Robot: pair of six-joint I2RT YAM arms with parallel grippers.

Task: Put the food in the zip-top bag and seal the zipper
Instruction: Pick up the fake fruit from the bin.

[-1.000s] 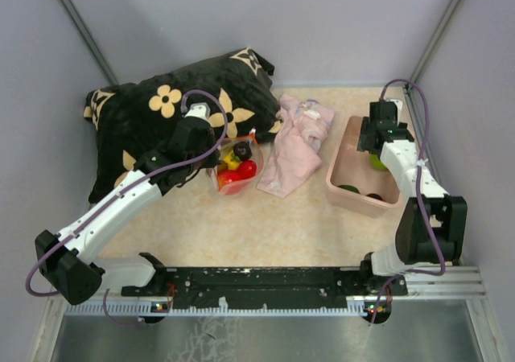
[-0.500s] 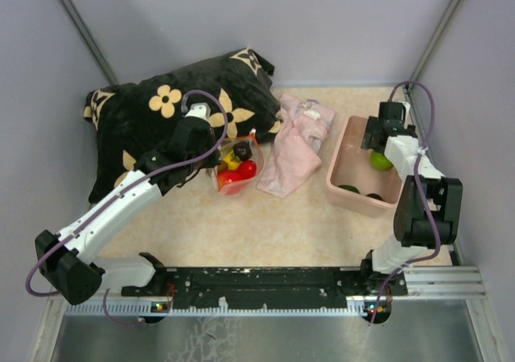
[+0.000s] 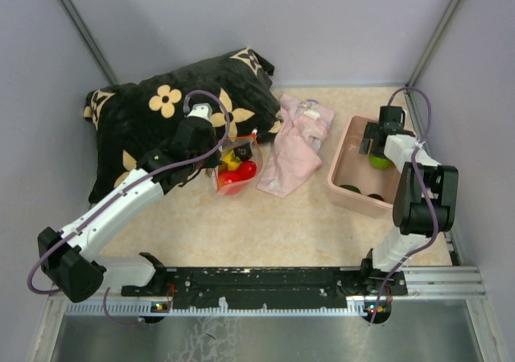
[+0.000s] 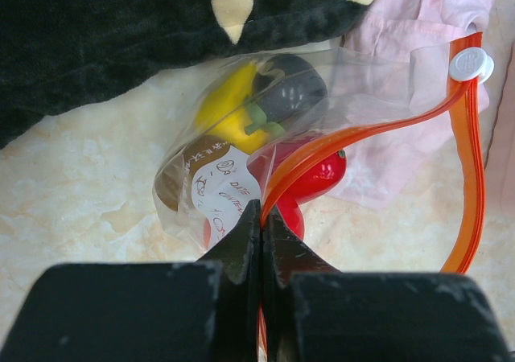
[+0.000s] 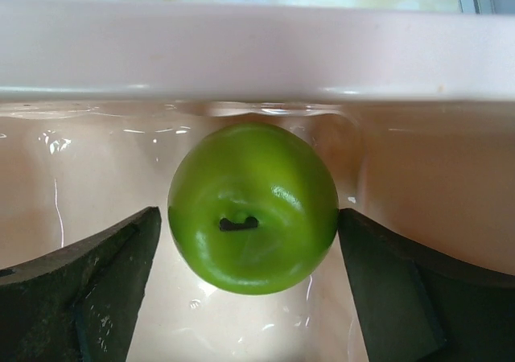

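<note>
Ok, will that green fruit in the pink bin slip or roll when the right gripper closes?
Probably slippery: the green fruit is glossy and round, so it may squirt from the right gripper unless gripped at its widest part. It looks rigid, likely holding shape. Nudged, it could roll, though the pink bin wall behind it should stop it.

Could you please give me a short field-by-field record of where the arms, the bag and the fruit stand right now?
left gripper: shut on the bag at its mouth edge, by the orange zipper
right gripper: open, fingers either side of the green fruit
bag: on the table beside the pillow, mouth open, yellow, dark and red fruit inside
green fruit: in the pink bin, close to a wall
cloth: between bag and bin
</note>
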